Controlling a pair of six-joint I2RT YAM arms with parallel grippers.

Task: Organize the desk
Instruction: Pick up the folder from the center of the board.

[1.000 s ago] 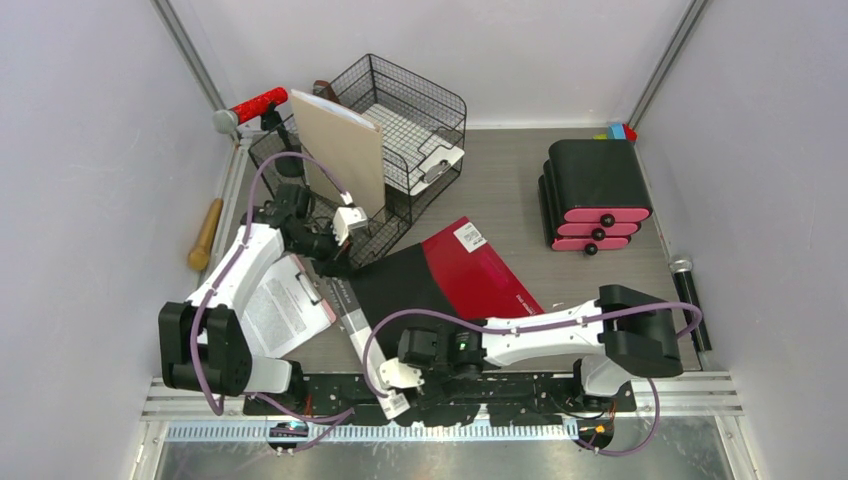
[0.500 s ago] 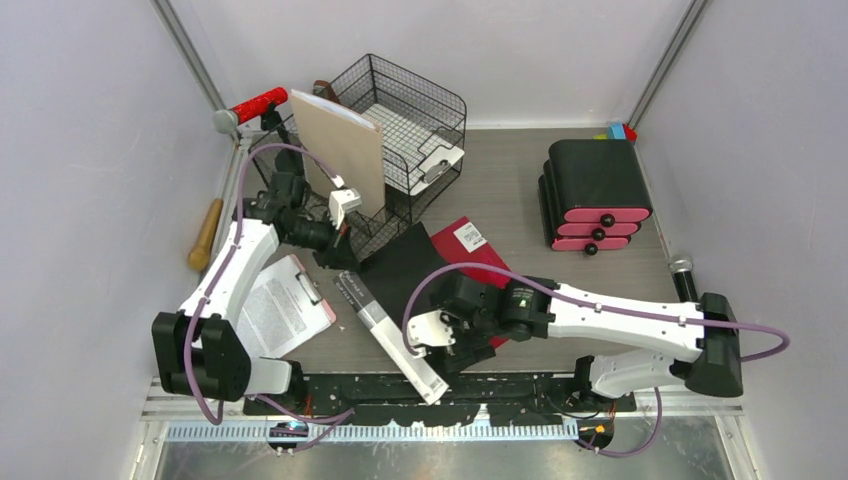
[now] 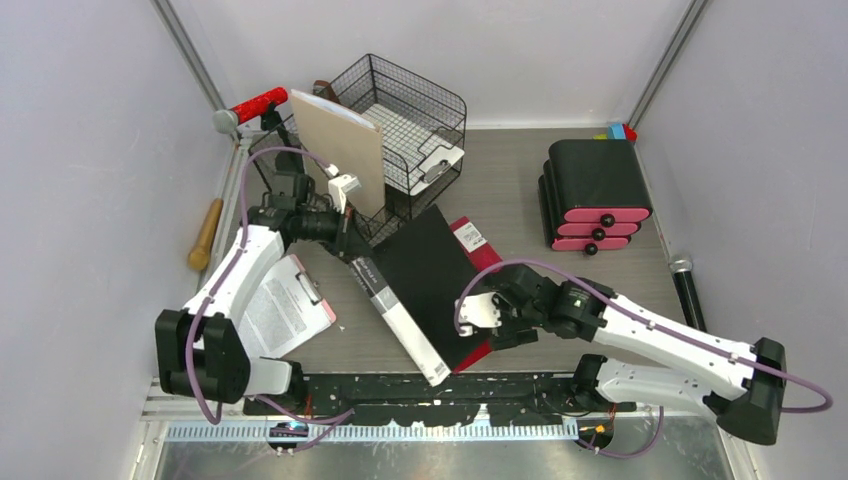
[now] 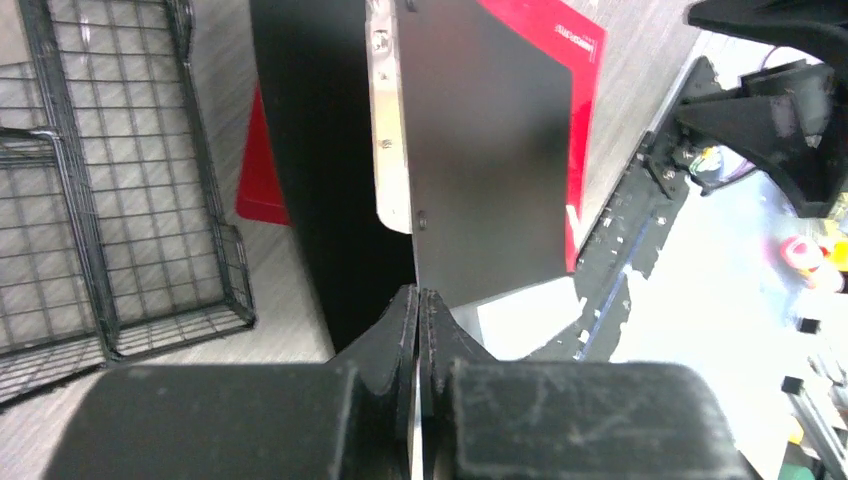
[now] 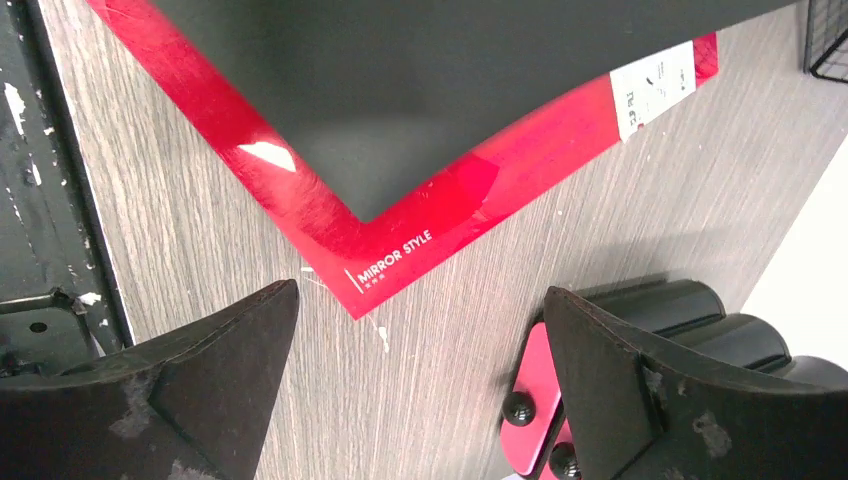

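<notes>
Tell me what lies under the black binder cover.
A red sheet on the desk; only its right edge, a labelled corner and near corner show. The black binder cover hides the rest.

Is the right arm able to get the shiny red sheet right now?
Probably yes: its open right fingers hover over the red sheet's bare corner with nothing between. The black folder, pinched by the left fingers, covers the rest.

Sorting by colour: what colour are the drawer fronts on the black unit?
Pink; the drawer fronts show best in the top external view.
</notes>
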